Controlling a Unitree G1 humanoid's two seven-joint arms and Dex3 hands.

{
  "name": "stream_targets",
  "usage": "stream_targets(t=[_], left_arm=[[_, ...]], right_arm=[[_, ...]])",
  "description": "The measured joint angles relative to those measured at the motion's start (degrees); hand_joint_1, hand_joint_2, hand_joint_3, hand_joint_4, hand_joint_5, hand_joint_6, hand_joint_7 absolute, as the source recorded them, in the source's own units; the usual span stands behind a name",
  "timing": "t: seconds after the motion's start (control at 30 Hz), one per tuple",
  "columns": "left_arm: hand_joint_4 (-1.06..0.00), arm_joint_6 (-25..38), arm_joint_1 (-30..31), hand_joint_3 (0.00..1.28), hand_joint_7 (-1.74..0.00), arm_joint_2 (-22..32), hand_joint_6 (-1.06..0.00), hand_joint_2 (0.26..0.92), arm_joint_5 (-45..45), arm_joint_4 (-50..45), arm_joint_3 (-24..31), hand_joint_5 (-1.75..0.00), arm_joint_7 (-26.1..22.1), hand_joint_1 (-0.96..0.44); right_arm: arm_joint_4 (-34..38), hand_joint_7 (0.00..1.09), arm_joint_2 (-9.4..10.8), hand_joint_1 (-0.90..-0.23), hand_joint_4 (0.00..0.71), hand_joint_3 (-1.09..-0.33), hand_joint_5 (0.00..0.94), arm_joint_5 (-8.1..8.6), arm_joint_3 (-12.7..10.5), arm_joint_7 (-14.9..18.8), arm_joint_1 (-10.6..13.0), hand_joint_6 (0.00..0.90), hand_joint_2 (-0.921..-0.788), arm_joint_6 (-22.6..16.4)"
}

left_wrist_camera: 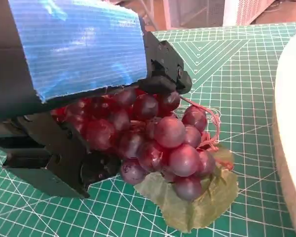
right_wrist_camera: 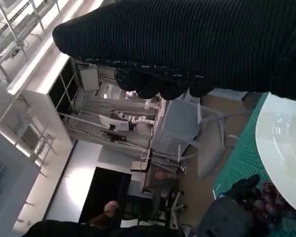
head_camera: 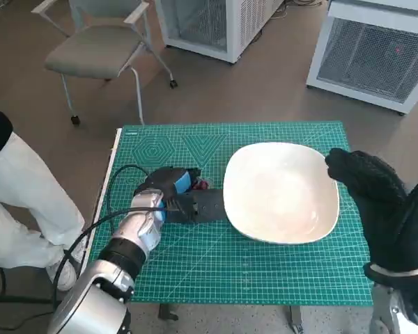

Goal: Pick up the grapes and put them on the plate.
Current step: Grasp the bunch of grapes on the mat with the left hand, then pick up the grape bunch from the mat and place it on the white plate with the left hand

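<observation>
The left hand grips the grapes at the plate's nine o'clock (on the counter); the right hand hovers empty, fingers apart.

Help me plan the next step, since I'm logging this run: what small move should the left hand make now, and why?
Probably lift a little, then carry toward the plate. The left hand is closed around the grapes, but their leaf seems to lie on the green mat, and the bunch sits beside the plate's rim, not over it. The right hand hangs at the plate's right side, holding nothing.
</observation>
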Motion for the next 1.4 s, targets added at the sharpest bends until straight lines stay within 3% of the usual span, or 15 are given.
stream_targets(t=[0.4, 0.63, 0.7, 0.8, 0.97, 1.17, 1.4], left_arm=[[-0.39, -0.04, 0.00, 0.93, -0.02, 0.16, -0.42, 0.610, -0.17, -0.01, -0.04, -1.75, -0.15, 0.39], [-0.44, -0.04, 0.00, 0.90, -0.13, 0.24, -0.62, 0.595, -0.16, -0.17, -0.07, -1.68, -0.15, 0.39], [-0.47, -0.04, 0.00, 0.81, -0.35, 0.30, -0.64, 0.627, -0.14, -0.31, -0.09, -1.61, -0.17, 0.33], [-0.53, -0.04, 0.00, 0.57, -0.91, 0.47, -0.60, 0.714, -0.10, -0.76, -0.12, -1.45, -0.27, 0.13], [-0.59, 0.00, 0.00, 0.43, -1.19, 1.14, -0.60, 0.758, -0.07, -2.69, -0.11, -1.33, -0.84, 0.02], [-0.59, 0.17, 0.17, 0.41, -1.24, 3.05, -0.60, 0.761, -0.11, -8.35, 0.14, -1.31, -1.99, 0.00], [-0.55, 1.32, 2.46, 0.59, -1.06, 6.44, -0.65, 0.672, -0.23, -20.69, 1.80, -1.56, -4.10, 0.01]], right_arm=[[0.01, 0.93, 0.00, -0.531, 0.252, -0.587, 0.519, -0.01, 0.01, 0.00, -0.09, 0.135, -0.921, 0.00], [0.01, 0.92, -0.02, -0.531, 0.253, -0.587, 0.518, 0.00, -0.02, 0.00, -0.14, 0.136, -0.921, 0.01], [0.01, 0.92, -0.03, -0.531, 0.253, -0.587, 0.518, 0.00, -0.03, 0.00, -0.17, 0.136, -0.921, 0.01], [0.02, 0.92, -0.04, -0.531, 0.253, -0.588, 0.517, 0.00, -0.03, 0.00, -0.22, 0.137, -0.921, 0.01], [0.02, 0.92, -0.04, -0.531, 0.253, -0.588, 0.517, -0.01, -0.01, -0.01, -0.33, 0.137, -0.921, 0.01], [0.02, 0.92, -0.04, -0.532, 0.255, -0.586, 0.516, -0.01, 0.00, -0.01, -0.44, 0.138, -0.921, 0.03], [0.01, 0.92, -0.04, -0.532, 0.256, -0.586, 0.514, -0.03, 0.02, -0.02, -0.57, 0.140, -0.921, 0.07]])
